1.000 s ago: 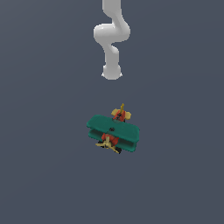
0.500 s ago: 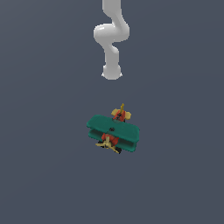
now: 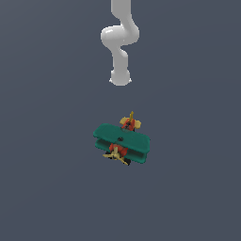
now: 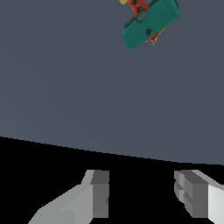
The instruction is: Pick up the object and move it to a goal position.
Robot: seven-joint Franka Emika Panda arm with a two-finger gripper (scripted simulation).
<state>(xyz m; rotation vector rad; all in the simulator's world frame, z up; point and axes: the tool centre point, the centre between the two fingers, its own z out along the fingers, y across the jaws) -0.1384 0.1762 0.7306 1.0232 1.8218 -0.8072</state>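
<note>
The approach is not yet begun: the end effector (image 4: 142, 199), spread and empty, must be brought to the biplane (image 3: 122, 141) at 6 o'clock.

- This is a simulated test scene, not any real room: everything is a flat computer render.
- The ground (image 3: 42, 179) is one plain slate-grey surface with no texture, seams, walls or furniture.
- In the wrist view that surface ends in a straight edge, with pure black beyond it.
- The white robot arm (image 3: 120, 40) above the toy biplane (image 3: 122, 141) is smooth and uniformly shaded, like an untextured model.
- The biplane's teal wings and red body are blocky, flat colours.
</note>
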